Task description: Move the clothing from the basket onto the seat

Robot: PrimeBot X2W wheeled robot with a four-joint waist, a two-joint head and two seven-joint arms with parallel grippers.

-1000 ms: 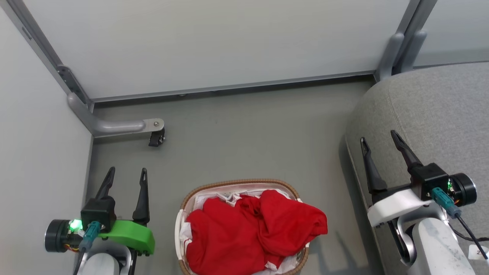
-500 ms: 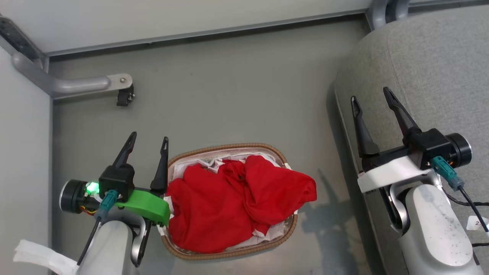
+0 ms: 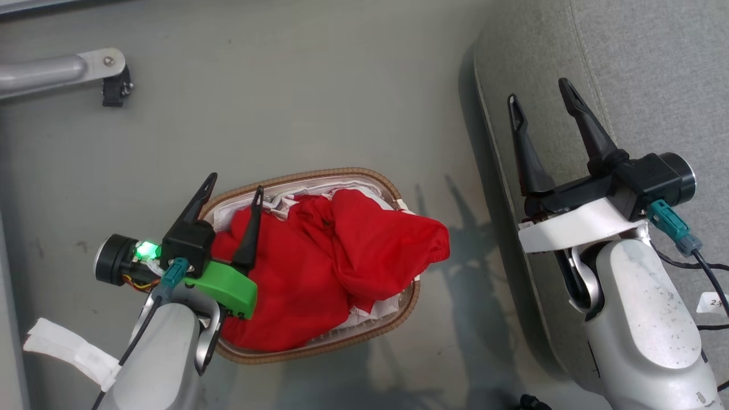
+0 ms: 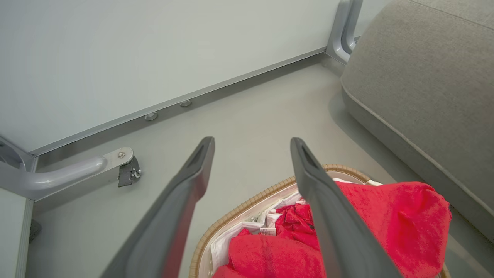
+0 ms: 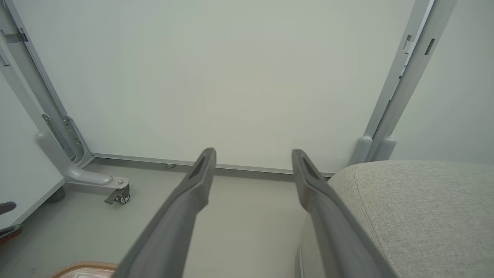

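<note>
The clothing (image 3: 319, 250) lies heaped in the basket (image 3: 319, 354), none on the seat (image 3: 655, 57), so we judge nothing done; our left gripper (image 3: 236, 182) hangs spread and empty over the basket's left rim; our right gripper (image 3: 538, 90) gapes empty.

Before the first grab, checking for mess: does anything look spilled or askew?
Only the red clothing stands out: one fold hangs out over the basket rim on the couch side, above the floor.
</note>
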